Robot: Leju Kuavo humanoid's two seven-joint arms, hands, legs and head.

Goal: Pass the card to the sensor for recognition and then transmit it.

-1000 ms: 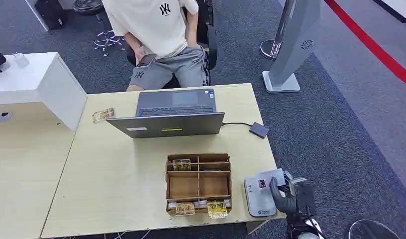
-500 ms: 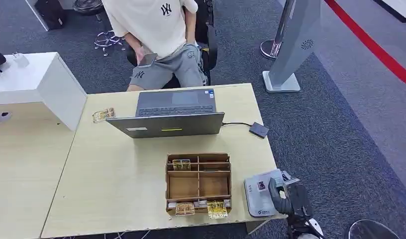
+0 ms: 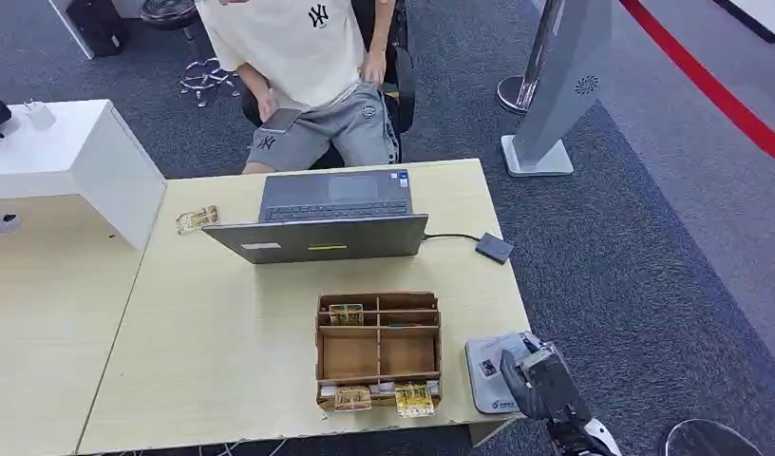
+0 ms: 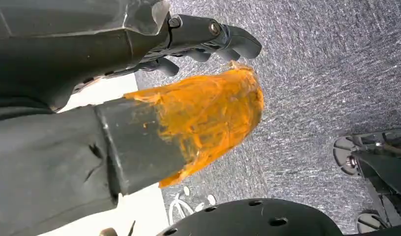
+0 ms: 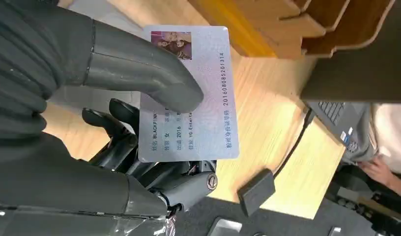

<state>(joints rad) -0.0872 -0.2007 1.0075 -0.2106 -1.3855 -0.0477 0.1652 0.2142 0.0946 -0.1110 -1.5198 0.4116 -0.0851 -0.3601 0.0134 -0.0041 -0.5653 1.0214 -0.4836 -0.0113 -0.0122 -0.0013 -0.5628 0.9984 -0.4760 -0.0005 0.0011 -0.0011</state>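
While the light wooden desk (image 3: 222, 351) takes up most of the head view, a person (image 3: 308, 66) sits at its far side, top centre of the frame, behind an open grey laptop (image 3: 331, 217). Below the laptop, in the lower middle, stands a wooden compartment organizer (image 3: 379, 351) with gold-printed cards along its near edge. At the lower right, on the desk's corner, lies the grey card reader (image 3: 486, 372). The right hand (image 3: 536, 380) hovers over it, pinching the ID card (image 5: 191, 93) between thumb and fingers; the right wrist view shows the thumb pressed on the printed face, photo end outward.

To do this step well, I would lower the card flat and parallel onto the reader's top, centred, and hold it motionless long enough to register. A tilted card or one overhanging the edge may not be read.

The left hand (image 4: 203, 44) hangs over carpet, fingers loosely curled, holding nothing.
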